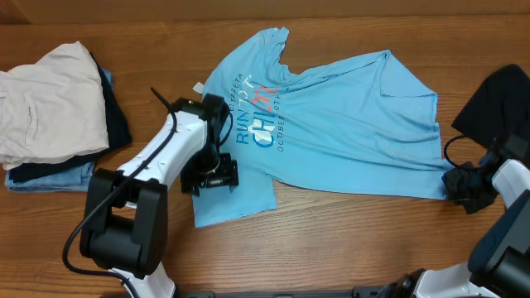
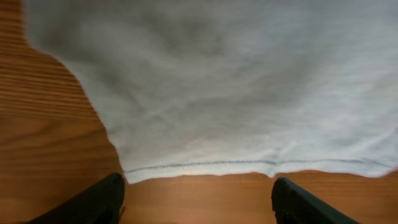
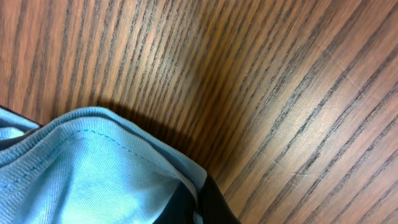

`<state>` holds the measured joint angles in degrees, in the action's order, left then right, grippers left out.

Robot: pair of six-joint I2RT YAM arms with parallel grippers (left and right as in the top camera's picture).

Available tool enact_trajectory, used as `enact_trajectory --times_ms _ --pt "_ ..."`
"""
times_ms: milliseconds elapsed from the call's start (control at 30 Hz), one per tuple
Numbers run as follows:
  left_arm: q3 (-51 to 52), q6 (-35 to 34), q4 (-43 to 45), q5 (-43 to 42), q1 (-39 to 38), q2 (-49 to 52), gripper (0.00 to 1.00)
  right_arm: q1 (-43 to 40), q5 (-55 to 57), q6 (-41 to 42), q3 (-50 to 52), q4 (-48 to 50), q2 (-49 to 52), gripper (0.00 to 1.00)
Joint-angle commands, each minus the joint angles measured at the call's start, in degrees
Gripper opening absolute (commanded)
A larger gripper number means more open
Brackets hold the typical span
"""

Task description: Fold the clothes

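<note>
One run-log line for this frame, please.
phase: pre-fold, T-shirt spread on table | left pincer: open, above hem | right pincer: shut on T-shirt corner | aside: beige garment, black garment

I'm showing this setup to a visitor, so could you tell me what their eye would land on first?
The sky-blue T-shirt, spread print-up at centre, dominates. The right gripper pinches one hem corner, while the open left gripper sits at the opposite edge. A cream-beige pile lies far left.
</note>
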<state>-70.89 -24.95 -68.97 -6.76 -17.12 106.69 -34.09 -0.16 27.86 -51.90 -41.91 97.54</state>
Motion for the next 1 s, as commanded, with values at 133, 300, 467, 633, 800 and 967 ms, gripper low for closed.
enact_trajectory --times_ms 133,300,467,633,800,967 --pt "13.6 -3.6 8.5 -1.9 0.5 0.1 0.58 -0.2 2.0 -0.9 1.6 -0.2 1.5 0.04" --pt "22.1 -5.0 12.7 -1.7 0.7 0.1 0.39 -0.2 4.0 -0.8 1.6 -3.3 1.5 0.04" --pt "25.3 -6.4 10.3 -1.9 0.7 0.1 0.41 -0.2 8.9 1.0 1.6 -6.5 1.5 0.07" --pt "26.8 -6.3 5.2 -3.0 0.7 0.1 0.41 -0.3 10.7 3.0 0.7 -9.9 1.5 0.19" --pt "26.8 -5.2 3.1 -2.0 0.7 0.1 0.41 -0.3 10.7 5.2 -7.3 -19.3 1.5 0.22" --pt "26.7 -5.0 2.5 -2.4 0.7 0.0 0.52 -0.3 10.6 5.2 -19.0 -28.8 1.5 0.30"
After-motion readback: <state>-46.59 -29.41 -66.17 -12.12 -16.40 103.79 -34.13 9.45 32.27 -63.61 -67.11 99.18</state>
